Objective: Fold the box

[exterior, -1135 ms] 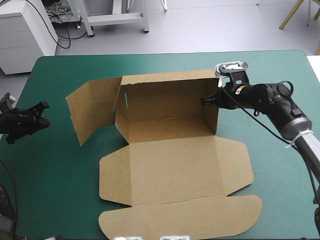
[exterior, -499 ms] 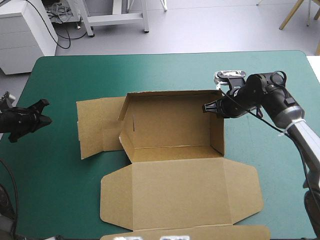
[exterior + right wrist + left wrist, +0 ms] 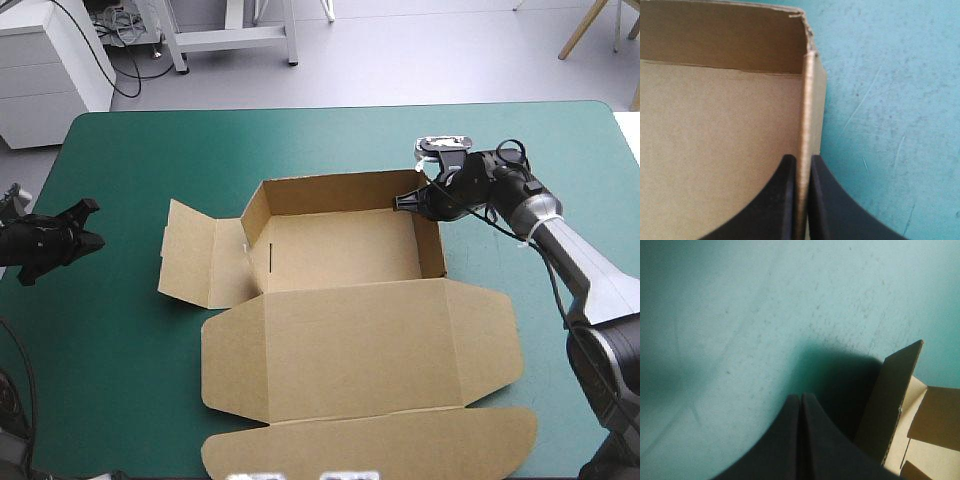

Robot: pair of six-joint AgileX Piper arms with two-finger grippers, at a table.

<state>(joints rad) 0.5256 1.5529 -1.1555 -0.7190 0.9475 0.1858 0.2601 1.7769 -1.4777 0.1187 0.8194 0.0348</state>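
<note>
Centrally, the brown box (image 3: 340,250) is lying on the teal-green surface (image 3: 120,380) as an open tray, lid (image 3: 360,350) flat toward the near edge. Right jaws are pinching its right wall (image 3: 807,100) near the far corner; left jaws are hanging pressed together, apart, beside the left edge.

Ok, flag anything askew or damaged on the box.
On the box, the left side flap is splayed outward, untucked, while the right gripper holds the right wall upright. The far right corner looks slightly frayed.
</note>
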